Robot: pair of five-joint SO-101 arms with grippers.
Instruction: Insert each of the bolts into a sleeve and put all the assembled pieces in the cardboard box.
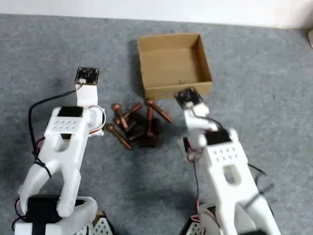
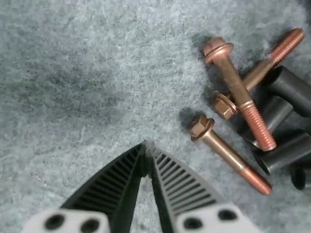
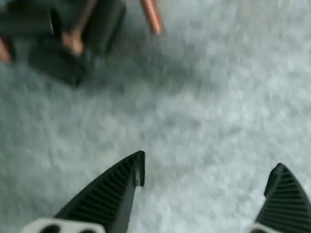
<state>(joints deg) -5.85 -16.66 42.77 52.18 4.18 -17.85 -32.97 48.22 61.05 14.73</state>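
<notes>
Several copper bolts and black sleeves lie heaped on the grey carpet in front of the cardboard box, which looks empty. In the left wrist view three bolts rest beside and over the black sleeves. My left gripper is shut with nothing in it, over bare carpet just left of the heap. My right gripper is open wide above bare carpet to the right of the heap, with sleeves and a bolt tip a short way off.
The carpet covers the whole table. The box stands right behind the heap, close to the right arm's wrist. Open carpet lies to the far left and far right.
</notes>
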